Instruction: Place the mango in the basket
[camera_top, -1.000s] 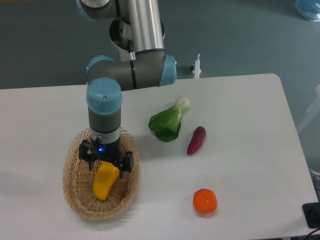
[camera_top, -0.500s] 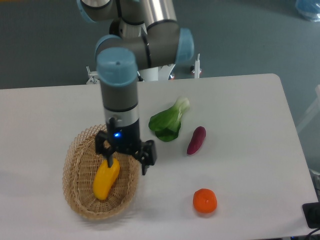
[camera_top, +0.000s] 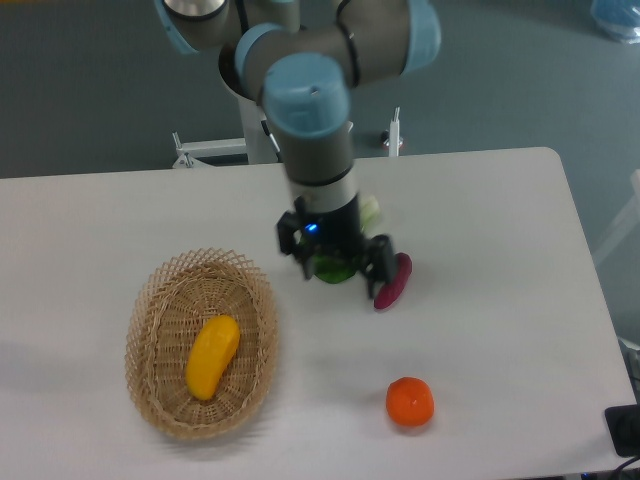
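Lying in the basket (camera_top: 150, 310): mango (camera_top: 212, 356), placement apparently complete. Gripper (camera_top: 337, 273): empty, jaws spread wide, well apart from basket, above the greens (camera_top: 340, 268). Nothing evident left.

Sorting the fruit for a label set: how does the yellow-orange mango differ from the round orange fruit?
The elongated yellow-orange mango is long and slightly curved; the round orange fruit is a smaller, deeper-orange ball. The mango lies inside the woven wicker basket; the orange sits on the bare white table. Both look smooth-skinned.
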